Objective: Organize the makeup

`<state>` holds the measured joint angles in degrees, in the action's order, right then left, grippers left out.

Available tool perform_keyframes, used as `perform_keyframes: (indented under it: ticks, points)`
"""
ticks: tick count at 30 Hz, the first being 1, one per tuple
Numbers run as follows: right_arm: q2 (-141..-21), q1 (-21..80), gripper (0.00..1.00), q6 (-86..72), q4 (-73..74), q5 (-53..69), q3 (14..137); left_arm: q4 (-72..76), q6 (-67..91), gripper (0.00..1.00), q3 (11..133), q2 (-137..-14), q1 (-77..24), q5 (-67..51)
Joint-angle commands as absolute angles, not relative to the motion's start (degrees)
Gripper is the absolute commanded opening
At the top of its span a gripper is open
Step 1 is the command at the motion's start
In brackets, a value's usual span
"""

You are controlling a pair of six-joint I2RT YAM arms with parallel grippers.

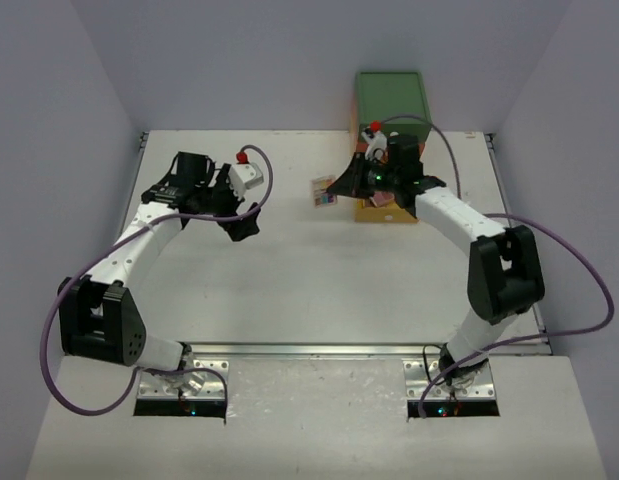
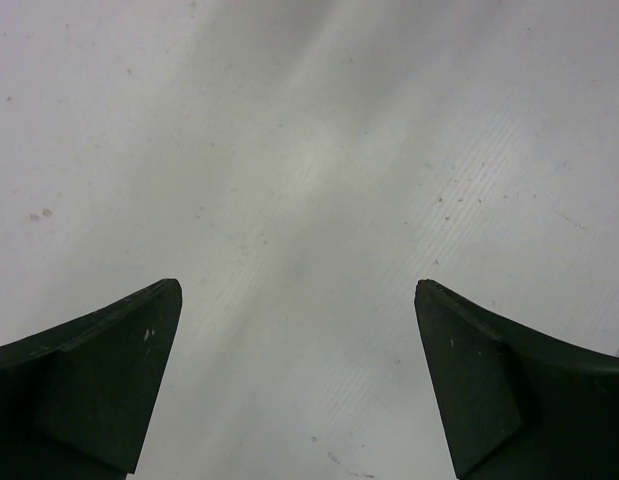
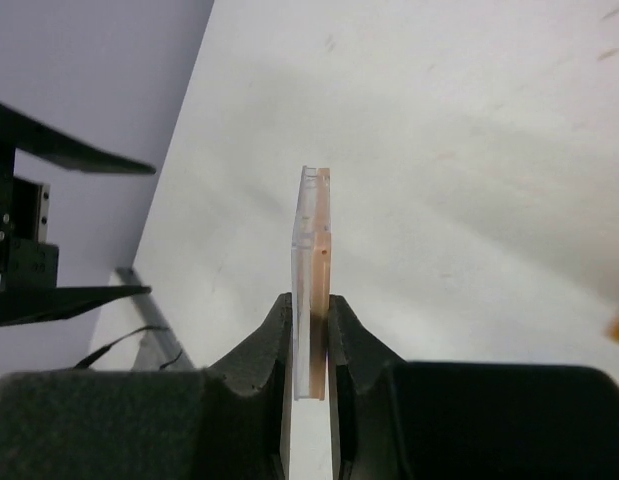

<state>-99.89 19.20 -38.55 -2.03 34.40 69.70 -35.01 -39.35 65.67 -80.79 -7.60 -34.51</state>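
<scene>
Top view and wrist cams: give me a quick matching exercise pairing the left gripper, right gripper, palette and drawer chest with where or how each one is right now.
Things:
1. left gripper
2. right gripper
3. palette
4. drawer chest

Places or states:
A. held edge-on in a grip
B. green top, at the far side of the table
C. open, nothing between its jaws, bare surface below
D. shut on a thin flat item

Pairs: 1-C, 2-D, 3-A, 4-B.
</scene>
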Motion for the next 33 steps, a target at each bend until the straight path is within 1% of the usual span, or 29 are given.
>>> perform_keyframes:
  ticks: [1, 2, 5, 8, 12, 14, 20, 23, 24, 26, 28, 32, 33]
  points:
    - [-93.6, 12.3, 0.00, -28.2, 6.7, 22.5, 68.5, -34.9, -36.9, 1.00, 63.7, -77.9, -8.0, -29.7]
    - [-92.9, 10.1, 0.00, -26.7, 8.3, 18.9, 68.2, -33.9, -36.8, 1.00, 62.1, -77.6, -8.0, -28.8]
    - [-92.3, 6.6, 0.00, -24.7, 8.3, 15.9, 67.3, -33.0, -36.3, 1.00, 60.6, -78.0, -7.9, -26.8]
    - [-94.1, 5.9, 0.00, -21.1, 9.4, 11.4, 68.9, -32.4, -36.3, 1.00, 60.3, -78.8, -7.8, -26.0]
    - [-98.5, 5.8, 0.00, -19.3, 10.9, 8.8, 71.1, -31.0, -36.0, 1.00, 60.1, -80.8, -7.6, -24.7]
    - [-99.8, 5.8, 0.00, -19.9, 9.0, 9.0, 70.5, -30.5, -35.7, 1.00, 60.3, -81.8, -7.6, -23.6]
    - [-107.8, 5.8, 0.01, -23.1, 7.3, 13.6, 75.1, -32.1, -35.6, 1.00, 60.8, -83.0, -7.2, -22.2]
    - [-110.0, 5.1, 0.05, -24.7, 6.9, 14.5, 76.0, -32.5, -36.2, 1.00, 60.9, -82.8, -7.2, -21.9]
    - [-110.7, 4.6, 0.07, -25.1, 6.9, 14.7, 76.3, -32.7, -36.0, 1.00, 61.1, -82.7, -7.2, -21.7]
    - [-112.5, 3.7, 0.18, -25.3, 7.1, 15.1, 77.1, -33.4, -36.0, 1.00, 61.5, -82.3, -7.1, -21.9]
    - [-113.5, 3.3, 0.35, -24.5, 7.9, 14.3, 77.7, -33.8, -36.4, 1.00, 61.5, -81.8, -7.1, -22.5]
    - [-113.1, 3.3, 0.51, -20.3, 11.9, 7.8, 79.3, -35.3, -38.4, 1.00, 61.8, -81.5, -7.1, -23.8]
    - [-112.6, 3.3, 0.54, -19.2, 12.9, 6.5, 79.9, -35.5, -38.3, 1.00, 62.0, -81.5, -7.1, -24.1]
